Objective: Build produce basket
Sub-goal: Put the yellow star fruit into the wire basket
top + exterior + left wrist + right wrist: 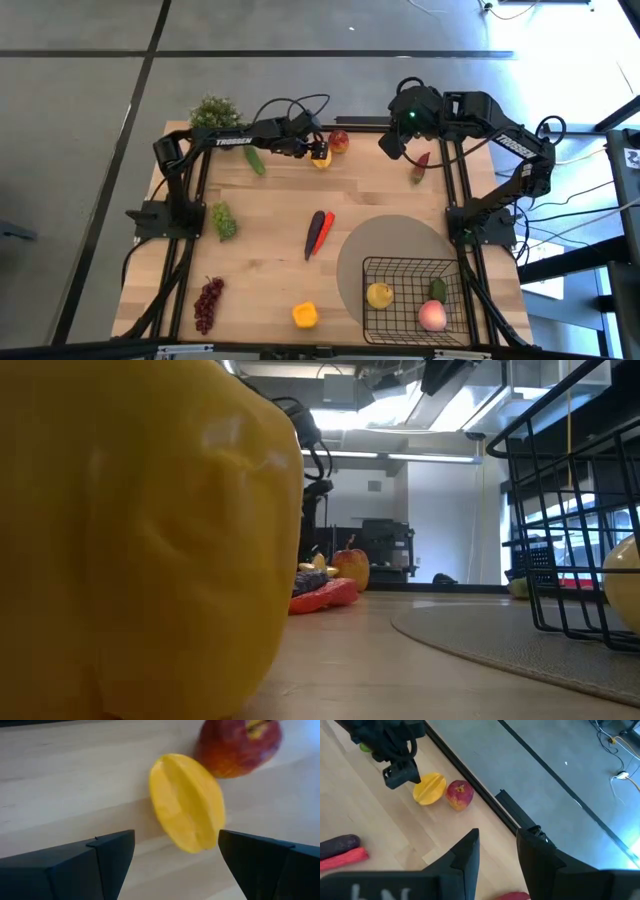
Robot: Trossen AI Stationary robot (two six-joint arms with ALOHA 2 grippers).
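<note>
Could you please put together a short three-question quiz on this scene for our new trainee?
1. True or false: the left claw is open above the yellow ridged fruit, not yet closed on it.
2. Which item lies in the black wire basket? A) purple grapes B) pink peach C) yellow pepper
3. Fill in: right beside the yellow ridged fruit, at the table's far edge, lies a red ____.

Key
1. True.
2. B; the grapes and pepper lie on the bare wooden table.
3. Apple.
</note>
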